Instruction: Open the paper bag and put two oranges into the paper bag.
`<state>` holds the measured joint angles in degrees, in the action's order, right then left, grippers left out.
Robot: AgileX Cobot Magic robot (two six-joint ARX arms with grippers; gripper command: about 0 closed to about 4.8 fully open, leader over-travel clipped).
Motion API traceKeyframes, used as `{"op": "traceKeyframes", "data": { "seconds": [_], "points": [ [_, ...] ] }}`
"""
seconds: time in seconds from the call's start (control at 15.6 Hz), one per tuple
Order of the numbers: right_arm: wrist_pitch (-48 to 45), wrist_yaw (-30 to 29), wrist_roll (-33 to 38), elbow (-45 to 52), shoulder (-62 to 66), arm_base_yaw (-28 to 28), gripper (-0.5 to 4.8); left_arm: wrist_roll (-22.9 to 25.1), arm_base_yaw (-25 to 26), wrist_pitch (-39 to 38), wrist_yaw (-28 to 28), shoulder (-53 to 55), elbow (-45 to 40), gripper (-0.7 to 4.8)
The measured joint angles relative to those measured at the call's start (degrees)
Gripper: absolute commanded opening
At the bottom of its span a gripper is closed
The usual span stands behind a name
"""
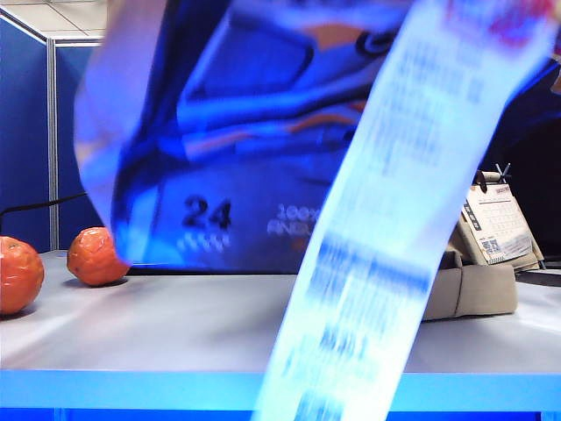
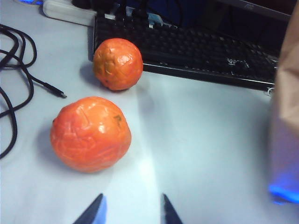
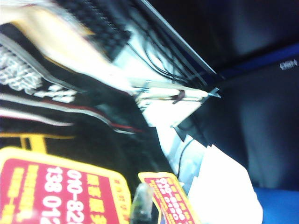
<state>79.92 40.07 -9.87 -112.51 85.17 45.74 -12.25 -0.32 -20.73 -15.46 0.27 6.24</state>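
The paper bag [image 1: 228,132] hangs in the air close to the exterior camera, blurred, with its long white receipt [image 1: 377,263] trailing down past the table's front edge. Its red, yellow and black print [image 3: 56,186] fills the left and lower part of the right wrist view. My right gripper [image 3: 142,205] is shut, its tip pressed on the bag's printed paper; the bag hides it in the exterior view. Two oranges [image 2: 91,134] [image 2: 117,63] lie on the table at the far left [image 1: 17,274] [image 1: 95,256]. My left gripper [image 2: 134,212] stands open and empty just short of the nearer orange. A brown bag edge [image 2: 287,93] shows beside it.
A black keyboard [image 2: 196,46] lies behind the oranges, with black cables [image 2: 14,70] and a white power strip [image 2: 70,11] nearby. A small beige bag [image 1: 473,285] with a paper slip stands at the right of the table. A blue partition [image 1: 26,132] stands behind.
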Motion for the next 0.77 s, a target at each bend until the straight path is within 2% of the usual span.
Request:
{"op": "traceKeyframes", "data": {
  "seconds": [0.32,0.39,0.45,0.64,0.77],
  "points": [
    [-0.1,-9.3,-0.3,-2.2,6.6,-8.3,-0.01,-0.2,-1.1,0.0,-0.3,0.0,0.0,1.57],
    [-0.1,-12.1,1.8,-2.2,8.8,-9.5,-0.01,-0.2,-1.4,0.0,-0.3,0.0,0.0,1.57],
    [-0.1,-17.5,3.2,-2.2,11.0,-10.4,-0.01,-0.2,-1.3,0.0,-0.3,0.0,0.0,1.57],
    [-0.7,-18.9,3.3,-2.1,14.0,-10.7,0.00,-0.2,-1.3,0.0,-0.3,0.0,0.0,1.57],
    [-3.1,-17.3,2.7,-2.9,13.7,-10.5,0.00,-0.2,-1.3,0.0,-0.1,0.0,0.0,1.65]
  ]
}}
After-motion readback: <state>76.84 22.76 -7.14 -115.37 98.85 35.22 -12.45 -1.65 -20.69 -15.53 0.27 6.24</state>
